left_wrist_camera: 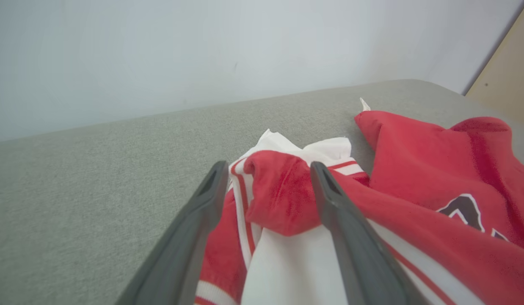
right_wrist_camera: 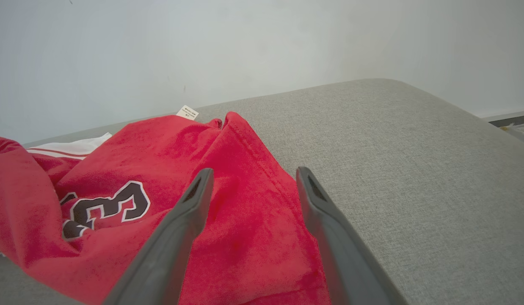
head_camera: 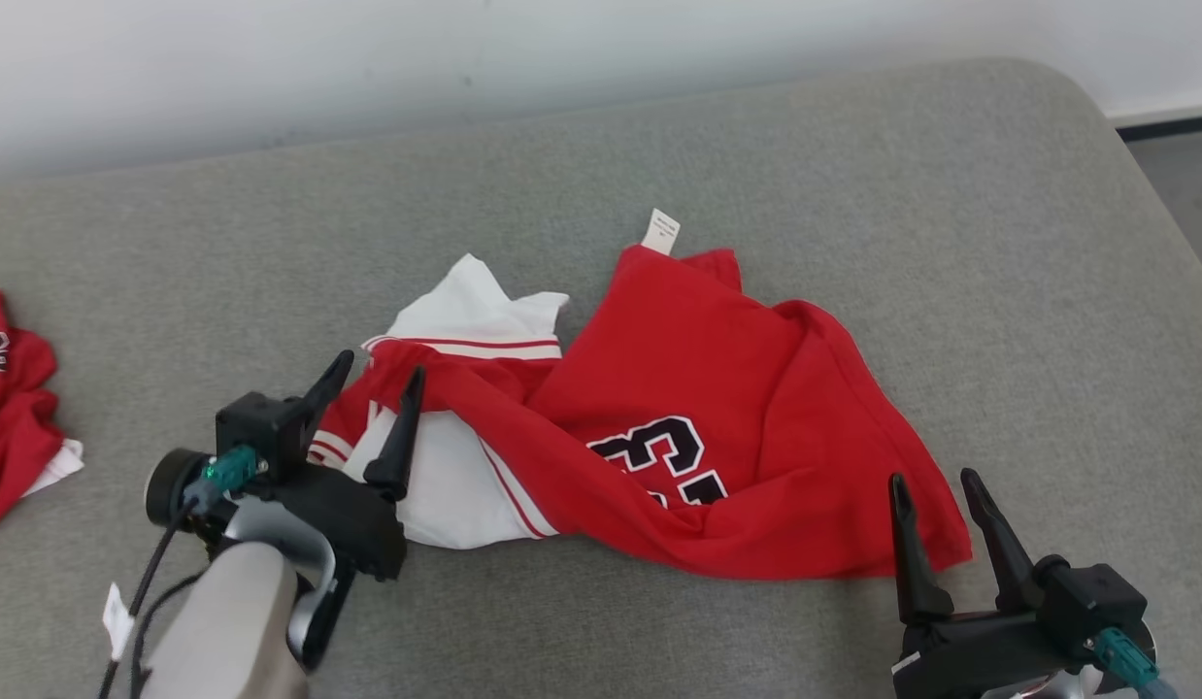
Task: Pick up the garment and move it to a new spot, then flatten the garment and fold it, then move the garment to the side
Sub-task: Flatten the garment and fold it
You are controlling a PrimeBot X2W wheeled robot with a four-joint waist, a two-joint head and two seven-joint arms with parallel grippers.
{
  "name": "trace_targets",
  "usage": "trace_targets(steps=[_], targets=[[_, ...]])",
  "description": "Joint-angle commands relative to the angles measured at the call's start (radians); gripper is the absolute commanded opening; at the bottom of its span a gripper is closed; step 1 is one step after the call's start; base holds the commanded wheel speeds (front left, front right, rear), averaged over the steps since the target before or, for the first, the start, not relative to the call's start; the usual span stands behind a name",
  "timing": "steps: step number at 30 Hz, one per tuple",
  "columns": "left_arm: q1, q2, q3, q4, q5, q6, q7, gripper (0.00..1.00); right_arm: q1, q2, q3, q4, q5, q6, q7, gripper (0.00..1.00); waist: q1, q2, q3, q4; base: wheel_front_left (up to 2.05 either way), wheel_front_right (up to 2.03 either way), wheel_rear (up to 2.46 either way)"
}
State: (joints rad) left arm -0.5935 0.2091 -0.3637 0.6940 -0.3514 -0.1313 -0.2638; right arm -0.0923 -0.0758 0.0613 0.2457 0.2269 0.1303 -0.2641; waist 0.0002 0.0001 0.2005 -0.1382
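Red garment rumpled, hem apparently under right tool, grey cushion beyond

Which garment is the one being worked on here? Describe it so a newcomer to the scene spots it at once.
On the grey upholstered surface, look to the middle, where a crumpled red and white garment lies spread. Unlike the other red heap at the left edge, it shows a big black number outlined in white, and a white tag at its far edge.
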Motion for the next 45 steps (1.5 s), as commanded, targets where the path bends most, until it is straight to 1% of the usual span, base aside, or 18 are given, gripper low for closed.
trace_targets(steps=[1, 6, 8, 11, 18, 32, 33, 34, 39, 45], targets=[[0.041, -0.009, 0.019, -0.038, 0.01, 0.001, -0.001, 1.0, 0.009, 0.003, -0.001, 0.002, -0.003, 0.001, 0.0, 1.0, -0.0002, -0.0001, -0.03, 0.028, 0.0, 0.0, 0.0], [0.17, -0.016, 0.079, -0.208, 0.034, 0.002, -0.001, 1.0, 0.032, 0.006, -0.002, 0.011, 0.006, 0.001, 0.0, 1.0, -0.0002, -0.0001, -0.07, 0.067, 0.0, 0.0, 0.0], [0.227, -0.017, 0.092, -0.253, 0.046, 0.002, -0.001, 1.0, 0.039, 0.006, -0.004, 0.012, 0.009, 0.001, 0.0, 1.0, -0.0002, -0.0001, -0.081, 0.082, 0.0, 0.0, 0.0], [0.284, -0.011, 0.106, -0.277, 0.058, 0.002, -0.001, 1.0, 0.045, 0.007, 0.0, 0.013, 0.011, 0.001, 0.0, 1.0, -0.0002, -0.0001, -0.089, 0.096, 0.0, 0.0, 0.0], [0.339, -0.004, 0.1, -0.246, 0.063, 0.001, -0.001, 1.0, 0.036, 0.0, 0.013, 0.018, 0.018, 0.001, 0.0, 1.0, -0.0002, -0.0001, -0.092, 0.086, 0.0, 0.0, 0.0], [0.255, -0.005, 0.063, -0.098, 0.018, 0.001, -0.001, 1.0, 0.038, -0.012, 0.007, 0.008, 0.015, 0.001, 0.0, 1.0, -0.0002, -0.0001, -0.062, 0.024, 0.0, 0.0, 0.0], [0.246, -0.005, 0.062, -0.088, 0.014, 0.001, -0.001, 0.84, 0.039, -0.014, 0.007, 0.007, 0.015, 0.001, 0.0, 1.0, -0.0002, -0.0001, -0.061, 0.022, 0.0, 0.0, 0.0], [0.242, -0.006, 0.057, -0.072, 0.012, 0.001, -0.001, 0.0, 0.04, -0.015, 0.005, 0.007, 0.015, 0.001, 0.0, 1.0, -0.0002, -0.0001, -0.063, 0.022, 0.0, 0.0, 0.0], [0.227, -0.008, 0.053, -0.05, 0.008, 0.001, -0.001, 0.0, 0.054, -0.017, -0.004, 0.011, 0.013, 0.001, 0.0, 1.0, -0.0002, -0.0001, -0.076, 0.028, 0.0, 0.0, 0.0], [0.287, -0.033, 0.066, -0.14, 0.022, 0.001, -0.001, 0.0, 0.08, -0.008, -0.013, 0.014, 0.01, 0.001, -0.001, 1.0, -0.0002, -0.0001, -0.121, 0.067, 0.0, 0.0, 0.0]])
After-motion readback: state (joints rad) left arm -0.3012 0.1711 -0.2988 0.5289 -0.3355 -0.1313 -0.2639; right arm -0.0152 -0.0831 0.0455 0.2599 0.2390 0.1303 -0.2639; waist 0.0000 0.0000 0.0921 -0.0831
